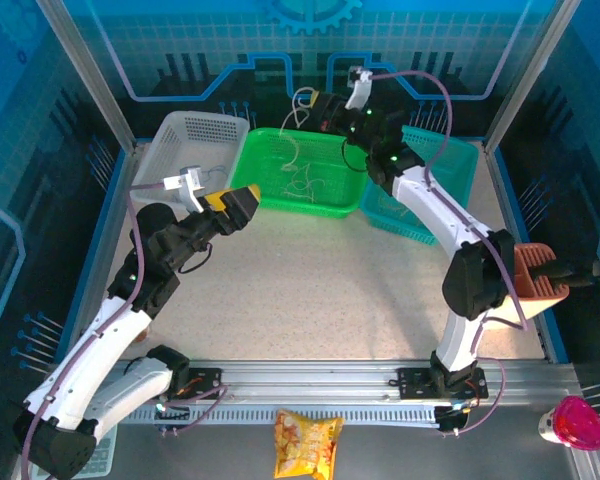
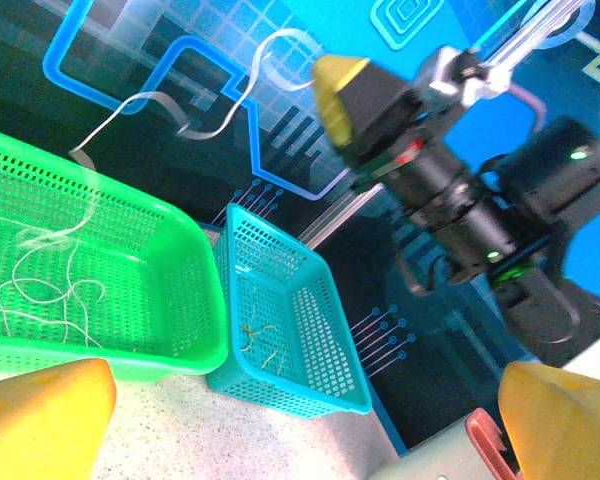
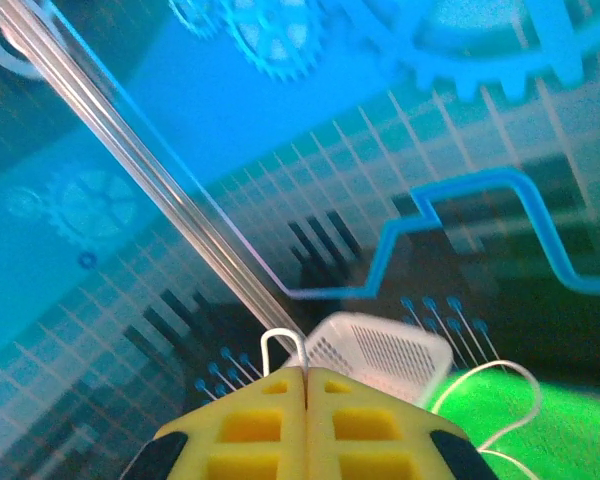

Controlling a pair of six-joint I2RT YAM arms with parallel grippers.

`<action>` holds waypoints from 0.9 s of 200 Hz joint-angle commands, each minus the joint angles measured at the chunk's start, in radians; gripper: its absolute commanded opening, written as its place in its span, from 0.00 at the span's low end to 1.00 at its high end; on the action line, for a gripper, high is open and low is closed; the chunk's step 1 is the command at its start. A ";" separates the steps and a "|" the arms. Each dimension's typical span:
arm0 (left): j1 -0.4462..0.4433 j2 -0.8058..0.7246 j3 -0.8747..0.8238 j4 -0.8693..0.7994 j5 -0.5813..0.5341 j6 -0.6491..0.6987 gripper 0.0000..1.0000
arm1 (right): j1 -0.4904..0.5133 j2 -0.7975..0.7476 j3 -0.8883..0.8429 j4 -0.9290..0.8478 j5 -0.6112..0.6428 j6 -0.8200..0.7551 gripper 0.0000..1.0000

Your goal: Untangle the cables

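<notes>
Pinching one thin white cable (image 2: 145, 97) between its closed, moulded yellow fingers, the right gripper (image 3: 306, 374) hangs above the green basket (image 1: 310, 210), with the wire trailing off in loose curls. More thread-like cables (image 2: 40, 290) lie tangled on that basket's perforated plastic floor (a few yellowish strands (image 2: 260, 340) sit in the teal basket (image 2: 310, 385) just beside it). The left gripper (image 1: 246, 203) hovers near the green basket's front corner, jaws spread wide, holding nothing. A white mesh basket (image 1: 195, 125) stands to the left.
</notes>
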 commanded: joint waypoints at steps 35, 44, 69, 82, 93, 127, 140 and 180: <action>0.006 -0.021 -0.007 0.001 0.027 -0.037 0.99 | 0.001 0.150 0.062 -0.281 -0.100 -0.145 0.48; 0.006 -0.021 -0.007 -0.001 0.028 -0.042 0.99 | 0.001 0.145 0.066 -0.312 -0.098 -0.165 0.59; 0.006 -0.023 -0.007 -0.003 0.027 -0.047 0.99 | -0.002 0.071 0.016 -0.303 -0.076 -0.185 0.77; 0.006 -0.023 -0.007 -0.003 0.025 -0.048 0.99 | -0.004 0.032 0.009 -0.317 -0.075 -0.200 0.79; 0.006 -0.022 -0.007 -0.003 0.025 -0.048 0.99 | -0.003 -0.001 -0.001 -0.323 -0.074 -0.211 0.81; 0.006 -0.018 -0.011 -0.006 0.015 -0.045 0.99 | -0.002 -0.121 -0.084 -0.304 -0.078 -0.217 0.87; 0.006 -0.018 -0.011 -0.012 0.011 -0.033 0.99 | -0.002 -0.174 -0.135 -0.287 -0.078 -0.219 0.93; 0.009 -0.021 -0.008 -0.053 -0.021 0.014 0.99 | 0.002 -0.364 -0.345 -0.236 -0.053 -0.234 1.00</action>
